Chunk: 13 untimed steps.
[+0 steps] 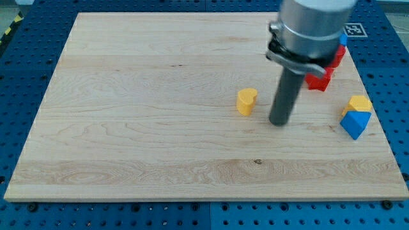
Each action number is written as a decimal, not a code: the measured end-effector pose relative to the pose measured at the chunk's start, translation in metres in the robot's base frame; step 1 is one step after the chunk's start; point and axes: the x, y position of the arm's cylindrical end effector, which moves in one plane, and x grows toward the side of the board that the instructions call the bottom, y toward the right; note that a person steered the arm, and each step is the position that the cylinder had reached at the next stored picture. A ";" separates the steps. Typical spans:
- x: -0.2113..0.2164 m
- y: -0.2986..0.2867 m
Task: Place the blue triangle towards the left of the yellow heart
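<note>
The yellow heart [246, 101] lies on the wooden board, right of centre. The blue triangle [355, 123] sits near the board's right edge, touching a yellow block [360, 103] just above it. My tip [279, 122] rests on the board just right of the yellow heart, with a small gap between them, and well left of the blue triangle.
Red blocks [323, 75] sit at the view's upper right, partly hidden behind the arm's grey body [313, 29]. A small blue piece [343, 40] shows above them. The board's right edge [377, 108] runs close to the blue triangle.
</note>
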 end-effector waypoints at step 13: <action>-0.003 0.138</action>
